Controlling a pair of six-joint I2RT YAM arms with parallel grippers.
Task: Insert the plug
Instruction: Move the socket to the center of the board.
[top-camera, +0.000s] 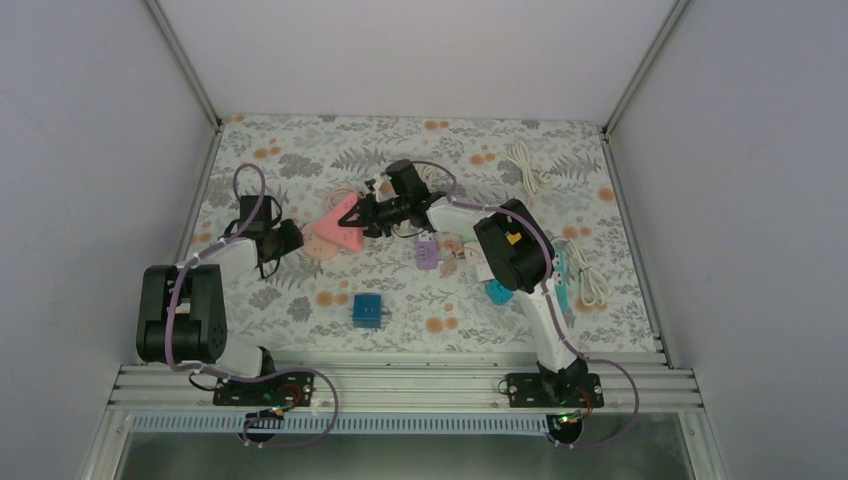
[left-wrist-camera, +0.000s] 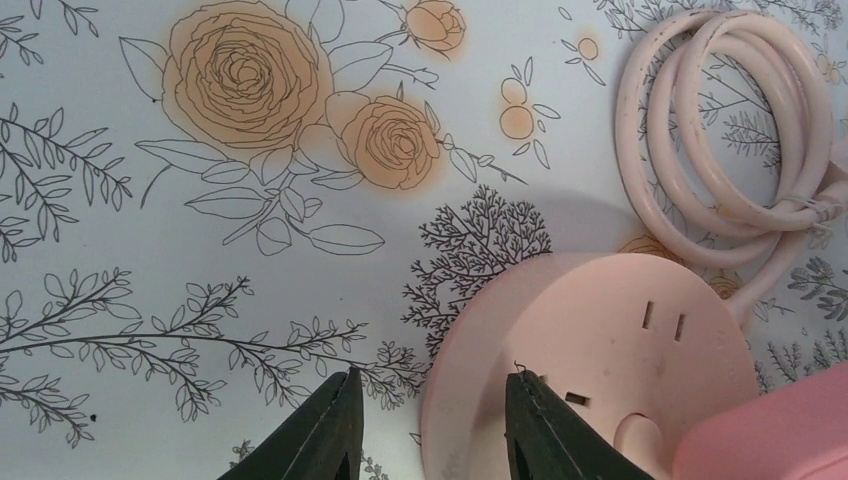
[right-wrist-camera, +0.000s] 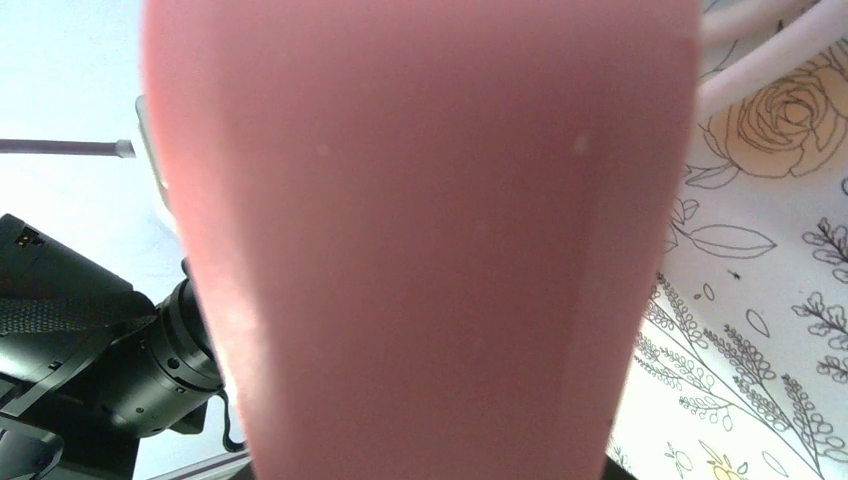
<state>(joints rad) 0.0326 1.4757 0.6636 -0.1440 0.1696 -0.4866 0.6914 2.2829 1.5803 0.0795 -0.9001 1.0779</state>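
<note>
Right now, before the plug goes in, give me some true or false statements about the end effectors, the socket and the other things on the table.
1. The right end effector holds the pink plug. True.
2. The left end effector is shut. False: its fingers stand apart at the rim of the pale pink socket hub.
3. A blue box lies on the cloth, apart from both arms. True.
4. The hub's pink cord is stretched out straight. False: it lies coiled beside the hub.
</note>
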